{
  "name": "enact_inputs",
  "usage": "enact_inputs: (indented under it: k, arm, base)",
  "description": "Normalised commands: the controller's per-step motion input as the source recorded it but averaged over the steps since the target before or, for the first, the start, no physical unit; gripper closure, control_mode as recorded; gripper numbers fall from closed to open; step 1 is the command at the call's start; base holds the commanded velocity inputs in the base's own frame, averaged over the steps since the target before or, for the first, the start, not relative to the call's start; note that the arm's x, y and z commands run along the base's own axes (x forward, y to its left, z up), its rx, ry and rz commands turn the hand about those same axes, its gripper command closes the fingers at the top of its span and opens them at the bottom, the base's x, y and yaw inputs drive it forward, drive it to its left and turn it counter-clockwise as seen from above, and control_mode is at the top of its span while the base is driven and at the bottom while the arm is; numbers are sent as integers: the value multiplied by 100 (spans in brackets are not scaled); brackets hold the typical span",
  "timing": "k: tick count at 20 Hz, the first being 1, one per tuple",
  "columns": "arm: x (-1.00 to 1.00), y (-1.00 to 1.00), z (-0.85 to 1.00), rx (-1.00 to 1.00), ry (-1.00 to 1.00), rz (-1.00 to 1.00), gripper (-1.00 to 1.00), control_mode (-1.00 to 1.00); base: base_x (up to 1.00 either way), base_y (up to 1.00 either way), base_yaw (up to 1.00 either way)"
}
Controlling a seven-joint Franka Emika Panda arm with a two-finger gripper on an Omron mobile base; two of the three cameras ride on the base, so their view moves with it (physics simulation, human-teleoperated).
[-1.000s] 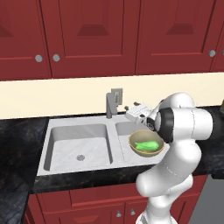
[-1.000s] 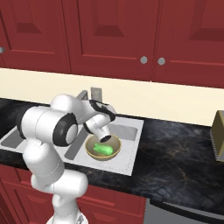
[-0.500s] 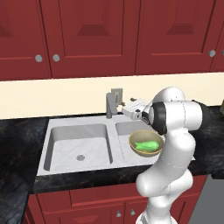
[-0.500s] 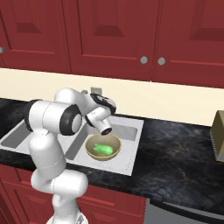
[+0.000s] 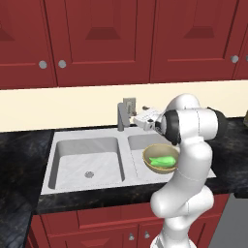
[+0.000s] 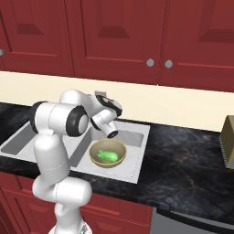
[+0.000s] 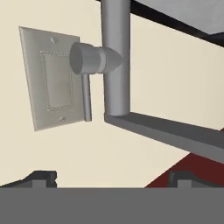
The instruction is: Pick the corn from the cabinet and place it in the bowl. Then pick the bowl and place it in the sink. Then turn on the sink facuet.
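The tan bowl (image 5: 160, 157) rests in the right basin of the grey sink (image 5: 85, 160), and the green corn (image 5: 163, 160) lies inside it. From the right base the bowl (image 6: 108, 152) and the corn (image 6: 107, 156) sit just below my forearm. The sink faucet (image 5: 121, 116) stands behind the divider between the basins. My gripper (image 5: 138, 118) hovers just right of the faucet, above the basin. In the hand view the faucet post (image 7: 116, 57), its side handle (image 7: 89, 59) and the spout (image 7: 175, 133) are close ahead. My gripper (image 7: 113, 178) is open and holds nothing.
A grey wall plate (image 7: 48, 78) is on the cream backsplash behind the faucet. Black marbled countertop (image 6: 183, 164) flanks the sink. Red cabinet doors (image 5: 101, 38) hang shut above. A tan boxy object (image 6: 228, 141) stands at the far right of the counter.
My hand has edged left toward the faucet and my elbow has swung more upright. The bowl with the corn has stayed put in the basin.
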Motion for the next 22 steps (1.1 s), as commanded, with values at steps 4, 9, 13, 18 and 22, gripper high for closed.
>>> enact_inputs:
  k: [4, 9, 13, 18, 22]
  arm:
    - [9, 14, -9, -4, -3, 0, -100, -100]
    - [21, 8, -12, -3, 0, 0, -100, -100]
    - [43, 1, -3, -1, 0, 0, -100, -100]
    - [41, 0, 0, 0, 0, -1, -100, -100]
    - [35, 0, -11, 0, 0, -1, -100, -100]
  base:
    - [0, 0, 0]
    - [0, 0, 0]
    - [0, 0, 0]
    - [0, 0, 0]
    - [0, 0, 0]
